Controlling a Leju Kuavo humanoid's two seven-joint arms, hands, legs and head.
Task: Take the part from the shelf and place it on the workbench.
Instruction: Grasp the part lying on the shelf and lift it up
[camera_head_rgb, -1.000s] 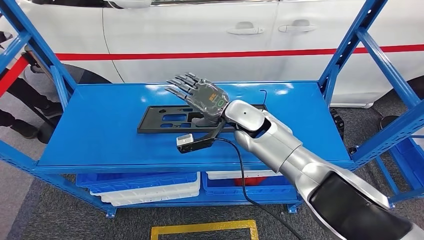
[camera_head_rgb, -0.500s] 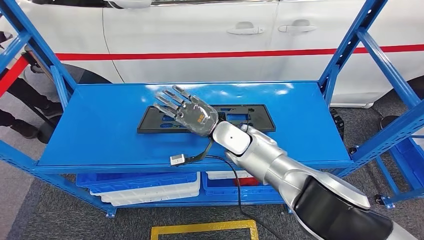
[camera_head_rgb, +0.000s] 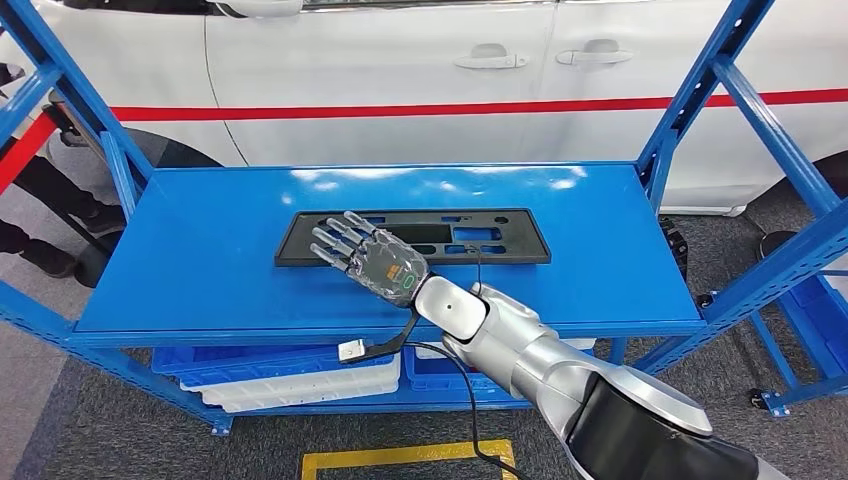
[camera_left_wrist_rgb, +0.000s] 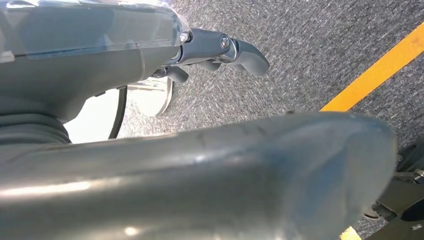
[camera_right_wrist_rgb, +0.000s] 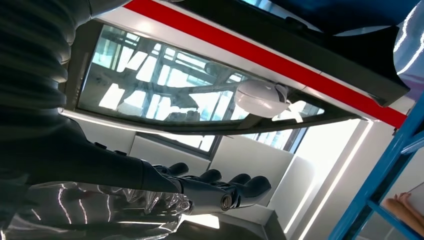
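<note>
Fingers: the right hand (camera_head_rgb: 378, 264) has its fingers (camera_head_rgb: 338, 238) stretched out and slightly fanned, holding nothing. It lies flat, back upward, low over the shelf top (camera_head_rgb: 200, 260). In the right wrist view the same fingers (camera_right_wrist_rgb: 220, 190) run straight and side by side, with nothing between them.

Left hand: the left hand (camera_left_wrist_rgb: 220, 52) shows in the left wrist view, hanging above grey carpet with a yellow line. Its fingers look loosely curled with nothing in them, though that view is too cramped to be sure.

Part: the part (camera_head_rgb: 500, 237) is a flat black plastic panel with several cut-out slots. It lies flat on the blue shelf top, about midway between the left and right edges and a little nearer the rear edge than the front.

Long axis: it runs left to right, parallel to the shelf's front edge.

Key relation: the fingertips point toward the rear-left corner and overlap the panel's left portion near its front edge. Whether they touch it or hover just above, I cannot tell. Most of the panel stretches away to the right of the fingers.

Nearer hand: the right, clearly; the left hangs well away from the shelf.

Judgement: the panel is not yet gripped. Since it lies flat, the fingers probably need to get under or around an edge before lifting.
</note>
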